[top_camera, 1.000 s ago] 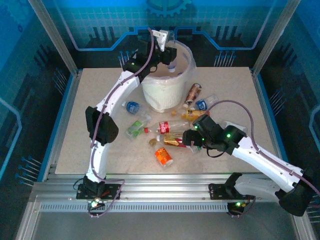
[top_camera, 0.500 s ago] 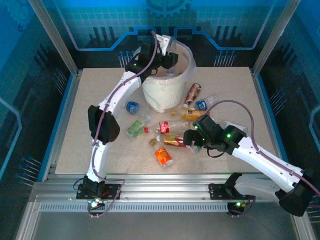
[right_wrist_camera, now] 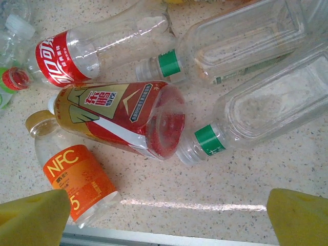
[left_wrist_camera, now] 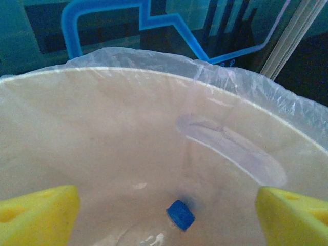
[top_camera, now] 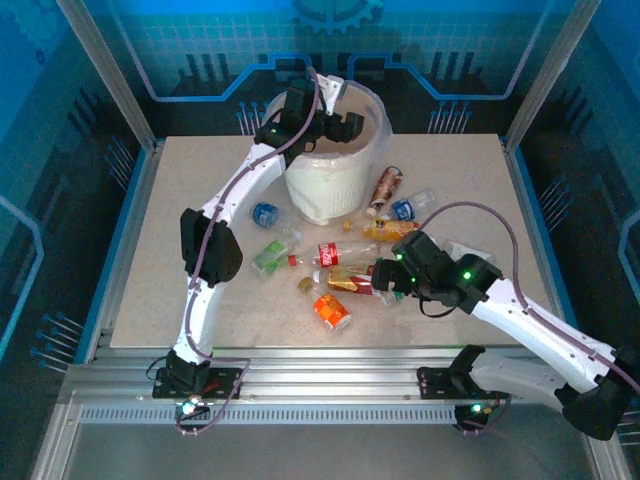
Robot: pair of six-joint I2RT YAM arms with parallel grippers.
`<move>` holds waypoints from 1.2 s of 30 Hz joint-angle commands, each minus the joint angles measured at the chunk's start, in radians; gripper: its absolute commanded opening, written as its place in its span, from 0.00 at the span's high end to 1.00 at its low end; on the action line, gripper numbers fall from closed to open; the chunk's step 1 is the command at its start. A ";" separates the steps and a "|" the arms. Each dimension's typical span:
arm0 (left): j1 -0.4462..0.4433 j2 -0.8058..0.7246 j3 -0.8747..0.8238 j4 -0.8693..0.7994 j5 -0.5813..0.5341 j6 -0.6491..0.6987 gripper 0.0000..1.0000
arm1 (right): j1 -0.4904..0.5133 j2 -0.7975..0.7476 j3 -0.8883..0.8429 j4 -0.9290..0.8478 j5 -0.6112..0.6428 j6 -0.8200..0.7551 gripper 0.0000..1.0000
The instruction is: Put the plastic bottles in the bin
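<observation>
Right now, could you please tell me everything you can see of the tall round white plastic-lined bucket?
The white bucket stands upright at the table's far middle, tapering toward its base. A translucent bag lines it, folded over the rim. The open left gripper hovers over its mouth; a blue-capped clear bottle lies inside.

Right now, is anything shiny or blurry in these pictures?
Right wrist view: a bright streak of glare lies on the table, and the yellow fingertips look soft. Left wrist view: the bin wall looks hazy, the blue cap slightly blurred.
</observation>
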 commanded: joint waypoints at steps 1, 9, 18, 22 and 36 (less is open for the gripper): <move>0.003 -0.045 0.032 -0.019 0.004 0.002 0.01 | -0.011 -0.027 -0.004 -0.031 0.013 0.028 0.00; 0.003 -0.113 0.050 -0.033 -0.032 -0.014 0.01 | -0.020 -0.024 0.006 -0.033 0.025 0.018 0.00; 0.005 -0.263 0.070 -0.127 -0.121 -0.092 0.01 | -0.050 0.006 0.063 -0.051 0.038 -0.027 0.00; 0.005 -0.364 0.022 -0.209 -0.154 -0.144 0.01 | -0.072 0.023 0.077 -0.056 0.036 -0.039 0.00; -0.176 -1.065 -1.088 -0.019 -0.303 -0.587 0.01 | -0.130 0.073 0.111 -0.094 0.067 -0.087 0.00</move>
